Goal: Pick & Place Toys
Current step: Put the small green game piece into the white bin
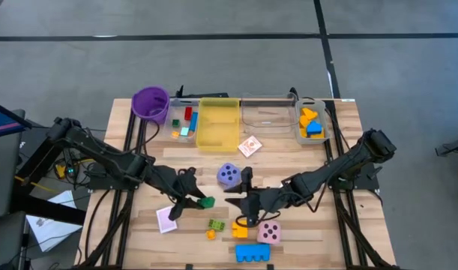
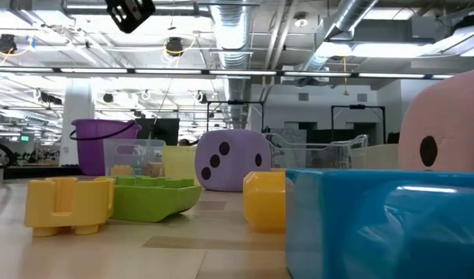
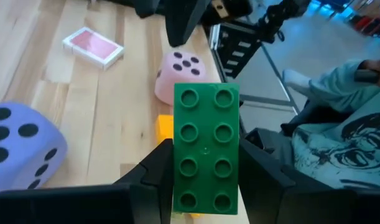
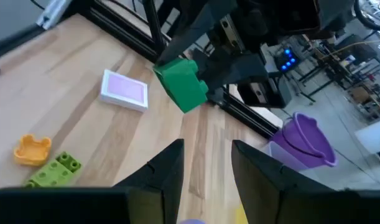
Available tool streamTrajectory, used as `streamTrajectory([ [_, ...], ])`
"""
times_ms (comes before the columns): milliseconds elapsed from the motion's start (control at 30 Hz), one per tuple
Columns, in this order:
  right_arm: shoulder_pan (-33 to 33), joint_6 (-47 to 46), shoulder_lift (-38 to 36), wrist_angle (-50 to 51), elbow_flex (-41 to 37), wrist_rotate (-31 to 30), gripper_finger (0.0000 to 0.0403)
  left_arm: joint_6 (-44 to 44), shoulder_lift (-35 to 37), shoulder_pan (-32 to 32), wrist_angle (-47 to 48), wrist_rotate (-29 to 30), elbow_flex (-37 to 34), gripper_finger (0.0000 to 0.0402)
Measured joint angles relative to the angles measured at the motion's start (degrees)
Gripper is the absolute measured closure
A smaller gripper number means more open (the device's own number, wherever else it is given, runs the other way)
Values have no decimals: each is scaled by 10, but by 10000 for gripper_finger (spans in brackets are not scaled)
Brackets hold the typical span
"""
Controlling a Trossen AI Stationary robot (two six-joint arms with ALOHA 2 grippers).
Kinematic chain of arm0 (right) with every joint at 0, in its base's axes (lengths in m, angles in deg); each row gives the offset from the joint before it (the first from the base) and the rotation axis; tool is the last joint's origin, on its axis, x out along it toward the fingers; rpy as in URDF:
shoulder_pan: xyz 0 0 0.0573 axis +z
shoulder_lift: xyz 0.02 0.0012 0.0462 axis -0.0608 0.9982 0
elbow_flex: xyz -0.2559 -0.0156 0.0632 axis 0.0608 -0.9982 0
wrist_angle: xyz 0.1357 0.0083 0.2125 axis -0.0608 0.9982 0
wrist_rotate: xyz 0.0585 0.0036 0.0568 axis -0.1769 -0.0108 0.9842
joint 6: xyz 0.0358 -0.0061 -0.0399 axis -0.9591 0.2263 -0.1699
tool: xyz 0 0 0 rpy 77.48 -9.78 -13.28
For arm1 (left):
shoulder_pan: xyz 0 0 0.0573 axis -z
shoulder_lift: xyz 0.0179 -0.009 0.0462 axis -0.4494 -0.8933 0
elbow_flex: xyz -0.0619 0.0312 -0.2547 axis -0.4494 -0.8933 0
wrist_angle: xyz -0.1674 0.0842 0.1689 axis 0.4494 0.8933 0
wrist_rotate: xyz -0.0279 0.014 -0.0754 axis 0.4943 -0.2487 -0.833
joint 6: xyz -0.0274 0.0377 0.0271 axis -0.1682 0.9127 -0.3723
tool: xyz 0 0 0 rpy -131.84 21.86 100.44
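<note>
My left gripper (image 1: 196, 199) is shut on a dark green eight-stud brick (image 3: 205, 149), held above the table's middle; the brick also shows in the right wrist view (image 4: 183, 84). My right gripper (image 1: 240, 199) is open and empty, just right of the green brick, its fingers pointing toward it. A purple die (image 1: 229, 175) rests on the table behind the grippers. A pink die (image 1: 269, 232), a blue brick (image 1: 252, 253), a yellow brick (image 1: 240, 230), a light green brick (image 1: 216, 224) and a small orange piece (image 1: 211, 235) lie near the front edge. A pink-backed card deck (image 1: 167, 219) lies front left. My left gripper pinches the green brick's two long sides (image 3: 177, 186) between its two fingers (image 3: 153, 177), at the brick's end nearer the wrist. The fingers lie along the brick, which sticks out past them toward the table's right, studs facing the wrist camera. It hangs clear of the table.
Along the far edge stand a purple cup (image 1: 150, 103), a clear bin with bricks (image 1: 184, 120), a yellow bin (image 1: 218, 124), an empty clear bin (image 1: 267, 112) and a clear bin with yellow and blue pieces (image 1: 311, 122). A card (image 1: 249, 146) lies before them. A person sits beyond the table's front edge.
</note>
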Motion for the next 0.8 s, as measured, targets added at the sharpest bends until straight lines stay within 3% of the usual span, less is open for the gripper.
streamTrajectory([
  [333, -1, -1, 0, -4, 0, 15, 269, 2, -7, -26, -25, 0, 0, 284],
  [800, -1, -12, 0, -9, 0, 16, 167, 4, -45, -41, -84, -16, 0, 284],
])
